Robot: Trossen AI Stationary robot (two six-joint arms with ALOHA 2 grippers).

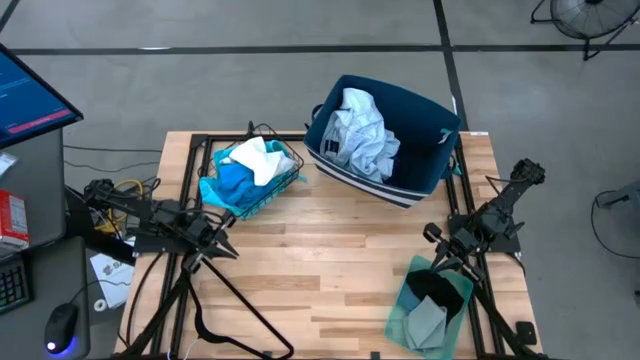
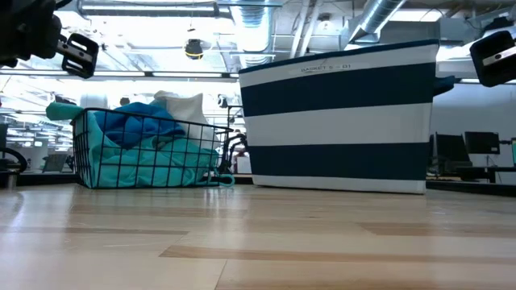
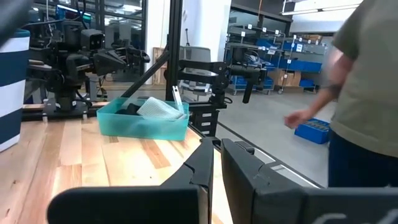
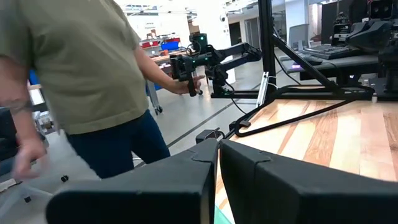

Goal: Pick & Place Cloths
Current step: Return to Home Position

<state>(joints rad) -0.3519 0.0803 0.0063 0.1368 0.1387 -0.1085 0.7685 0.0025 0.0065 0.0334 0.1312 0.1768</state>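
The soft fabric bin (image 2: 339, 121) is showing broad navy and white stripes; the crumpled cloths (image 2: 161, 165) in the black wire basket (image 2: 81, 153) are showing bright turquoise, blue and white.

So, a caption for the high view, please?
Cloths in wire basket, navy bin, green tray; left gripper, right gripper at edges.

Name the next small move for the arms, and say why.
Probably keep the right pincer still in its rest pose. It hangs shut over the tray's rim, holding nothing, and the cloths in view lie in the tray, the wire basket or the navy bin. The left pincer, also shut, waits at the table's left side.
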